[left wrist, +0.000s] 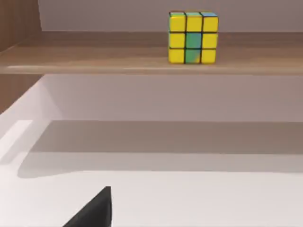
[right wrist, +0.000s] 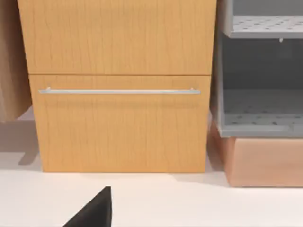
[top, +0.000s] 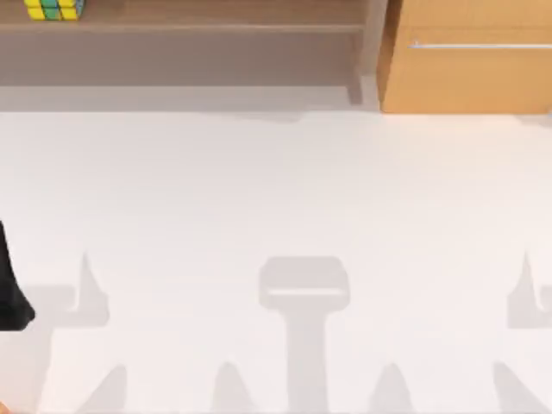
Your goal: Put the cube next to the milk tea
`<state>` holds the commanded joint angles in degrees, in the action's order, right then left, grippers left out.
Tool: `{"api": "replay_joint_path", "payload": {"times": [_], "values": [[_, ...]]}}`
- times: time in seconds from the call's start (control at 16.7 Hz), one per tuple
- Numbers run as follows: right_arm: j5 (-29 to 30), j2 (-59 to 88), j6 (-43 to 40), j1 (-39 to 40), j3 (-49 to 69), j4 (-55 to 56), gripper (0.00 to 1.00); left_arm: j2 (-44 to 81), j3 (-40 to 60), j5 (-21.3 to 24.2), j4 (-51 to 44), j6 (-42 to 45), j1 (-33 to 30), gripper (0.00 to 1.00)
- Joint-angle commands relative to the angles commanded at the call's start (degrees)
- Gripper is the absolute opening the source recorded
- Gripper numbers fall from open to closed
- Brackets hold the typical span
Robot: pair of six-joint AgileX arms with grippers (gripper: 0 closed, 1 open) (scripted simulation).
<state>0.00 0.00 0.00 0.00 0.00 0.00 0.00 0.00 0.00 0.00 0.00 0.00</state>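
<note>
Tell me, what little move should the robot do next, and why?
Probably the left arm should reach forward and up toward the cube. The cube sits on the wooden shelf above the white table, at the top view's far left, with nothing holding it. The left arm is at that left edge, so it looks like the nearer one.

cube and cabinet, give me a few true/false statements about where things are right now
1. The cube sits on a wooden shelf raised above the table. True.
2. The cube lies flat on the white table. False: it is up on the shelf, at the top view's far left.
3. A wooden cabinet with a long metal handle stands at the table's back right. True.
4. A gripper is closed around the cube. False: nothing touches the cube.
5. The cube's facing side is mostly yellow tiles. True.
6. The cabinet's drawer is pulled open. False: its front sits flush.
</note>
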Motion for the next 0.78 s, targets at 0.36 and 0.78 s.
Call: {"api": "replay_joint_path", "payload": {"times": [0.36, 0.78], "values": [[0.0, 0.0, 0.0, 0.0, 0.0, 0.0, 1.00, 5.9, 3.5, 0.0, 4.4, -0.2, -0.2, 1.00], [0.0, 0.0, 0.0, 0.0, 0.0, 0.0, 1.00, 38.3, 17.2, 0.5, 22.6, 0.3, -1.6, 1.00]]}}
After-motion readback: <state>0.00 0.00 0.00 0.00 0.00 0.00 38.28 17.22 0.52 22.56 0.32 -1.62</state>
